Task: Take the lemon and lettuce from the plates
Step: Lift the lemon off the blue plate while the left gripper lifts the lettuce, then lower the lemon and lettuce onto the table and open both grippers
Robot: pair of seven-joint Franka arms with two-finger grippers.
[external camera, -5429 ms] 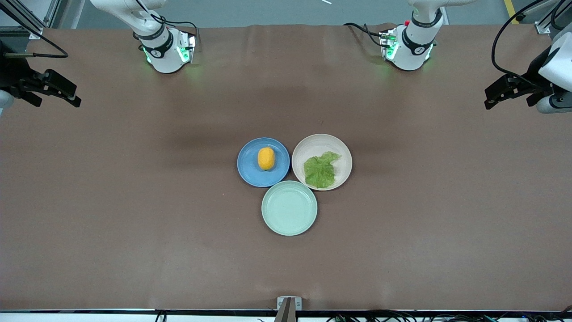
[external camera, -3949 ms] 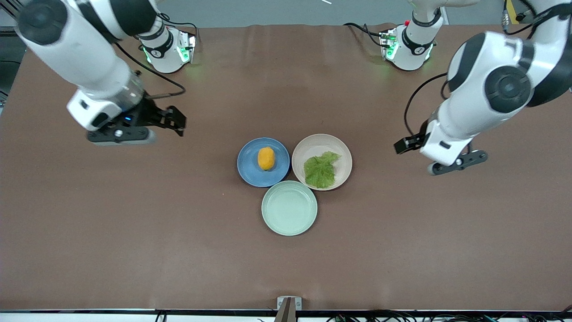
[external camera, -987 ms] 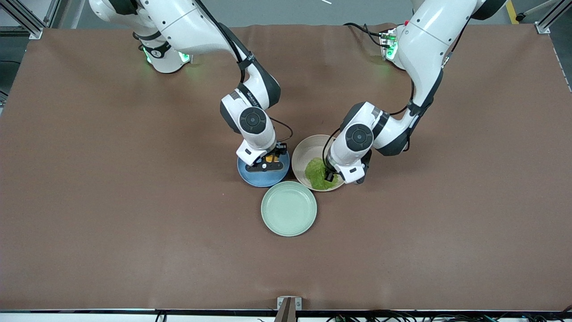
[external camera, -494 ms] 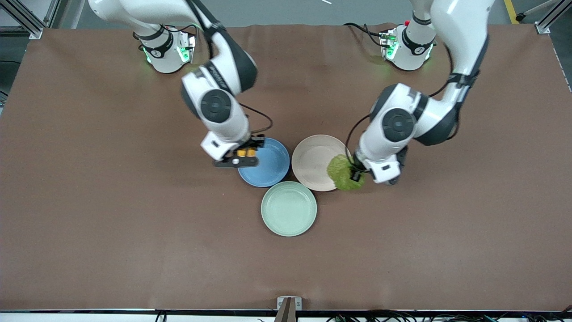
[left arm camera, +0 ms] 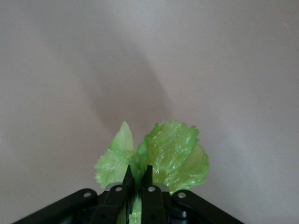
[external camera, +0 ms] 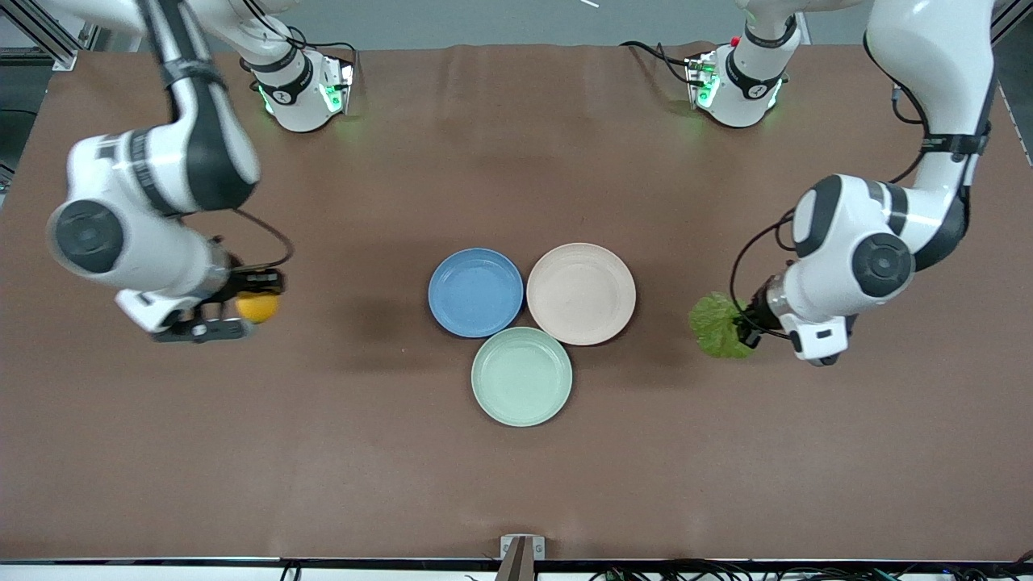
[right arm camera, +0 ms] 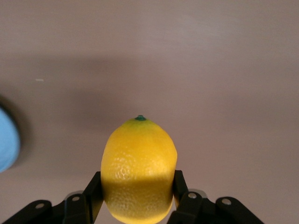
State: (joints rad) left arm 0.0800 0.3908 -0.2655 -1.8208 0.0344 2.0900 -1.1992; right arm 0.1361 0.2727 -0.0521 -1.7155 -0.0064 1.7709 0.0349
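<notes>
Currently, right gripper [external camera: 252, 300]: clamped on the lemon [external camera: 257, 307], fingers [right arm camera: 91, 190] pressed against both flanks of the fruit, its green stem tip pointing away from the wrist; held in the air over bare table [external camera: 516, 484] toward the right arm's end, well apart from the plates. Left gripper [external camera: 746, 324]: pinched narrow on the lettuce [external camera: 716, 325], fingers [left arm camera: 125, 179] nearly together with the crinkled leaf fanning out past them; held in the air over bare table toward the left arm's end, near the cream plate [external camera: 581, 293] but clear of its rim. Blue plate [external camera: 475, 292]: mid-table, nothing on it, rim touching the cream plate's; a sliver of it shows at the edge of the right wrist view. Cream plate: nothing on it, beside the blue one on the left arm's side. Green plate [external camera: 522, 376]: nothing on it, nearer the front camera, tucked against the other two, the three forming a tight cluster midway between the table's ends.
</notes>
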